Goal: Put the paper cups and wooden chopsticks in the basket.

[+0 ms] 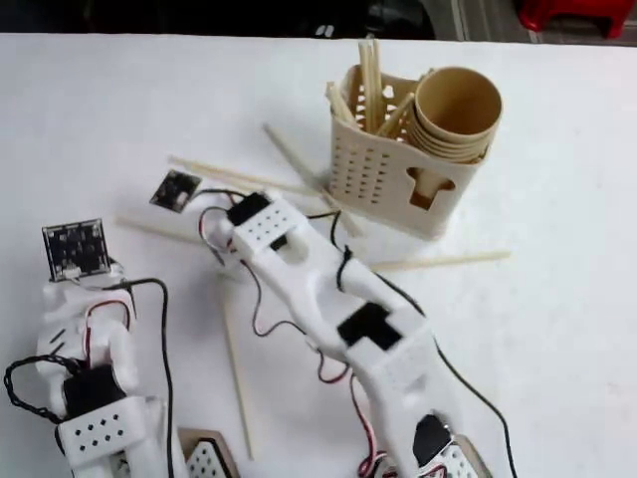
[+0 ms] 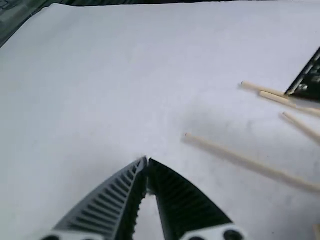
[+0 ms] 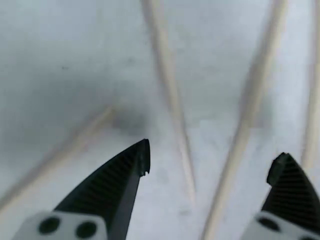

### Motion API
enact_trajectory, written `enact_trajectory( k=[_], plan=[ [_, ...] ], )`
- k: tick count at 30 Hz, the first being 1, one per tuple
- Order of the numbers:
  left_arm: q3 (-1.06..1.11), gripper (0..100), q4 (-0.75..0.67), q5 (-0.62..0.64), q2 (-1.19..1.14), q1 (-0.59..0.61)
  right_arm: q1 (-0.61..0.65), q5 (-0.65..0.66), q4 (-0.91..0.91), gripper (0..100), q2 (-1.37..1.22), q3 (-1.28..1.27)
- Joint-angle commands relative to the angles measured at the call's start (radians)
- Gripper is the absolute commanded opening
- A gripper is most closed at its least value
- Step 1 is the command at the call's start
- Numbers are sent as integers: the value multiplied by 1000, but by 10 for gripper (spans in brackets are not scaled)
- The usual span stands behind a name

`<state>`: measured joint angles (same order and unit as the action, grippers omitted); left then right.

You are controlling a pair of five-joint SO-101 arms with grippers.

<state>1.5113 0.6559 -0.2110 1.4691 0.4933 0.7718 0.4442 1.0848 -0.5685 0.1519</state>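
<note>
The cream basket (image 1: 383,174) stands at the back right of the table, holding stacked paper cups (image 1: 458,110) and several wooden chopsticks (image 1: 370,80). Loose chopsticks lie left of it (image 1: 239,177), in front of it (image 1: 438,262) and near the middle (image 1: 236,368). My right gripper (image 3: 212,160) is open, low over the table, with one chopstick (image 3: 172,100) running between its fingers and another (image 3: 245,115) beside it. My left gripper (image 2: 147,161) is shut on nothing above bare table at the near left; a chopstick (image 2: 250,161) lies ahead of it.
The right arm (image 1: 328,289) stretches across the middle of the table toward the chopsticks left of the basket. The left arm (image 1: 90,388) sits at the near left corner. The other arm's black camera board (image 2: 307,80) shows in the left wrist view.
</note>
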Motion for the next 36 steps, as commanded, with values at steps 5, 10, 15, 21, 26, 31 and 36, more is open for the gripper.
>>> enact_trajectory(
  k=[5, 10, 15, 21, 26, 31, 36],
  plan=[
    [-3, 24, -3, 11, 15, 7, 8, 8, 5, 369, -65, 112],
    [-3, 24, -3, 11, 15, 7, 8, 9, 51, 299, -76, 132],
    [-3, 24, -3, 11, 15, 7, 7, 51, 99, 94, -96, 153],
    [-3, 24, -3, 11, 15, 7, -4, 75, 318, 19, -255, 388],
    [8, 24, -5, 9, 15, 7, -59, 72, 481, 19, -338, 575],
    [8, 24, -5, 9, 15, 7, -85, 71, 581, 19, -338, 674],
    [9, 24, -9, 9, 15, 7, -84, 48, 627, 19, -298, 724]
  ],
)
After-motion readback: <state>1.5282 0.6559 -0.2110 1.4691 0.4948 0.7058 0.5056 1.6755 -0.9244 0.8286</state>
